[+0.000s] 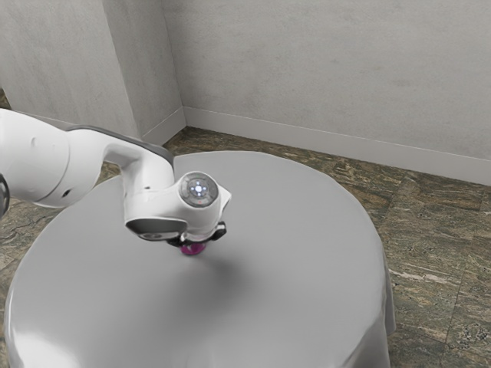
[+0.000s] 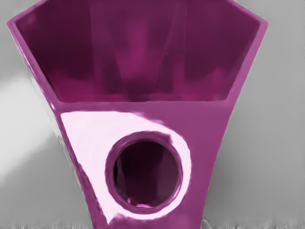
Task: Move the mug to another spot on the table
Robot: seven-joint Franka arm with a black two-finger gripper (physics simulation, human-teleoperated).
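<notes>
Grey plaster walls (image 1: 322, 61) and a mottled stone floor (image 1: 437, 230) surround a round counter (image 1: 307, 230) draped in a plain grey cloth.

Exterior view: the white arm (image 1: 92, 161) enters from the exterior view's left and bends its wrist down over the middle of the counter. Just beneath the wrist, a sliver of a magenta mug (image 1: 193, 249) shows, well apart from every edge of the counter, with a soft shadow on the cloth beside it. The wrist housing hides the jaws, so it cannot be told whether they are open, closed or gripping the mug. Nor can it be told whether the mug rests on the cloth or is just raised.

Wrist view: the mug lies directly under the hand, seen from above and very near. Its hexagonal rim (image 2: 143, 106) opens onto a dark empty interior, and its broad glossy handle (image 2: 86, 133), pierced by a round hole, faces the camera. Grey cloth shows on either side.

Step in hand, as a judgement: the grasp, at or close to the moment of taking hold, with the mug not yet moved to a new spot. The next move calls for a firm two-sided hold, then a level lift clear of the cloth and a carry toward a free part of the counter short of its edge.
</notes>
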